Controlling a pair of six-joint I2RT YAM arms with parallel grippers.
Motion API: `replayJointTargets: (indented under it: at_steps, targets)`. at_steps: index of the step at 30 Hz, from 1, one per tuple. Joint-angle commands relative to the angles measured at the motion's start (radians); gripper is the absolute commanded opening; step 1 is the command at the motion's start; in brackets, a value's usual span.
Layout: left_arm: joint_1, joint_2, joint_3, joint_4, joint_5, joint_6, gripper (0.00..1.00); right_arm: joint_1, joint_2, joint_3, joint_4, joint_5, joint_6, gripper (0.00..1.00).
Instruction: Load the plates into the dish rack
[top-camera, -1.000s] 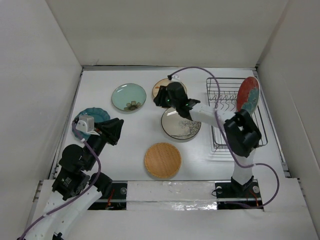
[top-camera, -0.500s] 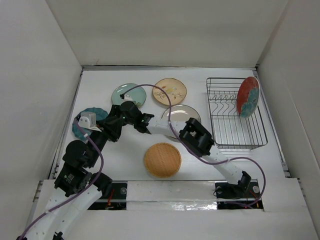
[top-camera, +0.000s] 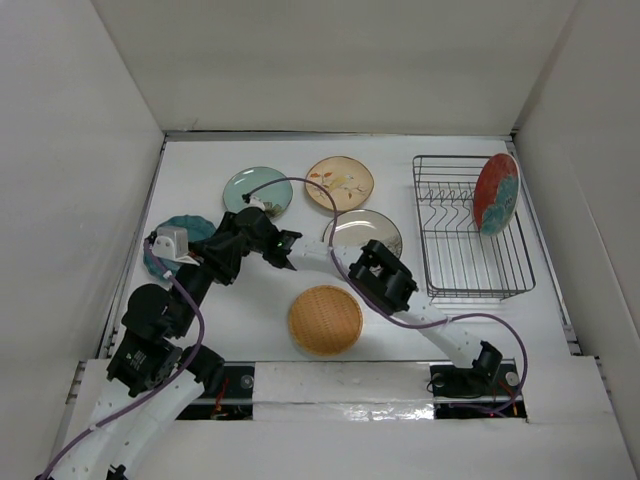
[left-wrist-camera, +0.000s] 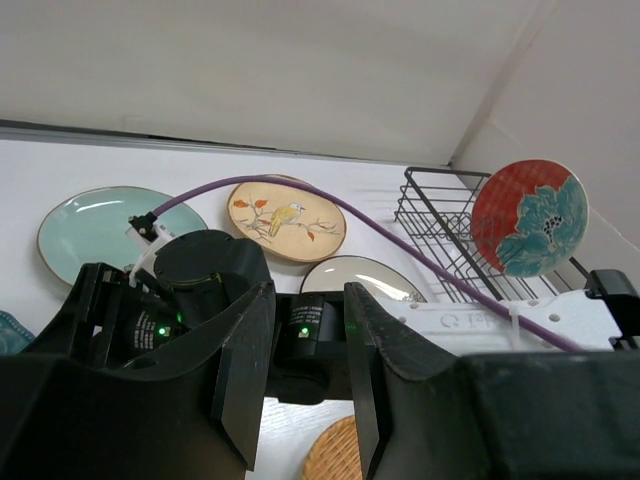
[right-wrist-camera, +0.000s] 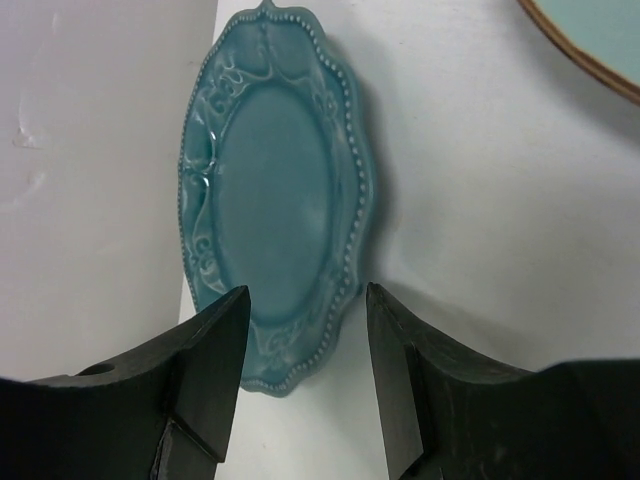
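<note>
My right gripper is open and empty, just above the near edge of the dark teal plate, which lies flat at the table's left. In the top view the right gripper has reached across, close to my left gripper, and the two hide part of the teal plate. My left gripper is open and empty, facing the right arm's wrist. The pale green, beige floral, white tree and orange woven plates lie flat. The red-and-teal plate stands in the dish rack.
The right arm stretches diagonally over the table's middle and covers part of the white tree plate. Its purple cable loops over the pale green and floral plates. White walls close in the left, back and right sides.
My right arm has swung from the back middle, near the floral plate, far to the left and now hangs over the dark teal plate. The left arm has barely moved.
</note>
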Motion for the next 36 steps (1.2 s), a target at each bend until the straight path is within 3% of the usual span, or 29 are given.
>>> replayJointTargets:
  at_steps: [1,8,11,15,20,25,36]
  targets:
    - [0.002,-0.023,0.011,0.051,0.014,-0.004,0.31,0.012,0.063,0.09,-0.007,-0.018,0.043,0.56]
    - [0.002,-0.037,0.009,0.053,0.024,-0.002,0.31,0.012,0.11,0.156,-0.015,-0.049,0.081,0.51]
    - [0.002,-0.041,0.011,0.053,0.025,-0.002,0.32,0.003,0.12,0.165,-0.012,-0.068,0.092,0.4]
    - [0.002,-0.055,0.009,0.05,0.019,-0.001,0.32,-0.007,0.13,0.173,-0.012,-0.089,0.112,0.16]
    - [0.002,-0.072,0.008,0.053,0.011,0.001,0.32,0.003,0.089,0.07,0.069,-0.069,0.123,0.0]
    - [0.002,-0.063,0.008,0.05,0.018,0.002,0.32,0.012,-0.026,-0.151,0.31,-0.074,0.137,0.0]
    - [0.002,-0.067,0.009,0.051,-0.001,0.008,0.32,-0.04,-0.396,-0.471,0.616,-0.107,0.069,0.0]
